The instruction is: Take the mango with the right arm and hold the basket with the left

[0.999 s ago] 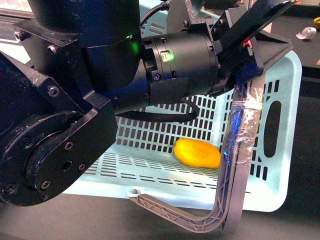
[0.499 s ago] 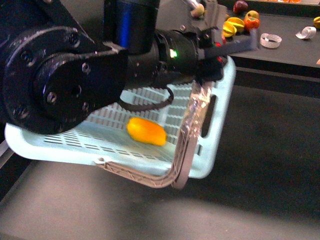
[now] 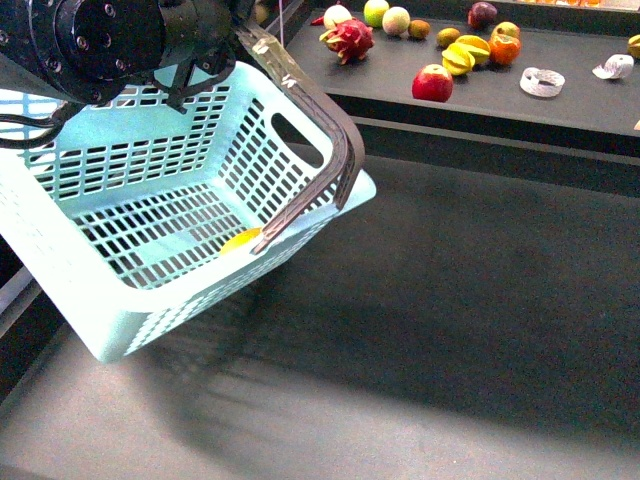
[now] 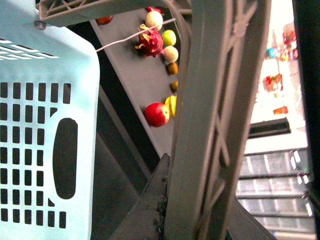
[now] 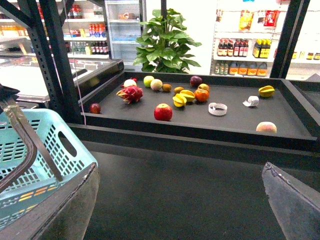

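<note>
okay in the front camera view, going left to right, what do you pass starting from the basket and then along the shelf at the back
basket → dragon fruit → red apple → yellow star-shaped fruit → orange-red fruit → tape roll → crumpled white scrap

The basket [image 3: 120, 300] hangs tilted at the left, under the left arm [image 3: 100, 40]. The mango [image 3: 240, 241] lies inside it, behind a handle [image 3: 320, 150]. Behind and to the right, a tray [image 3: 560, 110] holds an apple [image 3: 432, 83] and other fruit.
</note>
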Motion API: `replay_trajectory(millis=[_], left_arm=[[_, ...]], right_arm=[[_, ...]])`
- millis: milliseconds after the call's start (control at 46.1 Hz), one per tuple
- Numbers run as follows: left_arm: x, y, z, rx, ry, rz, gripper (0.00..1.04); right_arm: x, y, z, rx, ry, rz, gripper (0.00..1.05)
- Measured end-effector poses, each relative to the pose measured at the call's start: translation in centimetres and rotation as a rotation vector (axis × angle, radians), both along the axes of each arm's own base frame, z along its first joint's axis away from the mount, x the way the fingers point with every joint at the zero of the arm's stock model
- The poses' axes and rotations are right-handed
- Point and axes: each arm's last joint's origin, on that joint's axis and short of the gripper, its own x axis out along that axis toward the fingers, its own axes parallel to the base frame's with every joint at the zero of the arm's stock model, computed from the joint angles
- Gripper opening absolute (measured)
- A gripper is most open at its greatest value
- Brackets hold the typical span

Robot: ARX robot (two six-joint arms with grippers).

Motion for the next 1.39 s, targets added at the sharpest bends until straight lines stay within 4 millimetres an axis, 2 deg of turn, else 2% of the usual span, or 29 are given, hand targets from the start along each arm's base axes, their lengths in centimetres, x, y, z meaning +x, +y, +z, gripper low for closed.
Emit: replay_trajectory(millis=[174, 413, 608, 825, 1021, 1194, 1281, 1390], left_arm=[[1.8, 2.0, 0.2, -0.203, -0.059, 0.130, 0.10], [3.1, 4.8, -2.7, -0.451, -0.130, 0.246, 0.10], [3.3, 5.5, -4.5, -0.529, -0.130, 0.278, 0.09], [2.5, 5.4, -5.6, -0.565, -0.104, 0.301, 0.09], [1.5, 5.4, -6.4, -0.581, -0.011, 0.340, 0.39], [-0.6, 6.1, -5.7, -0.534, 0.088, 0.390, 0.77], [-2.1, 6.4, -4.4, -0.518, 0.091, 0.397, 0.96], [-3.6, 6.6, -2.5, -0.491, 0.090, 0.392, 0.96]], right_arm=[[0.0, 0.0, 0.0, 0.000, 0.000, 0.000, 0.97], [0.0, 0.0, 0.0, 0.000, 0.000, 0.000, 0.97], [0.0, 0.0, 0.0, 0.000, 0.000, 0.000, 0.97], [0.0, 0.0, 0.0, 0.000, 0.000, 0.000, 0.97], [0.0, 0.0, 0.0, 0.000, 0.000, 0.000, 0.97], [0.0, 0.0, 0.0, 0.000, 0.000, 0.000, 0.97], [0.0, 0.0, 0.0, 0.000, 0.000, 0.000, 0.97], [0.0, 0.0, 0.0, 0.000, 0.000, 0.000, 0.97]])
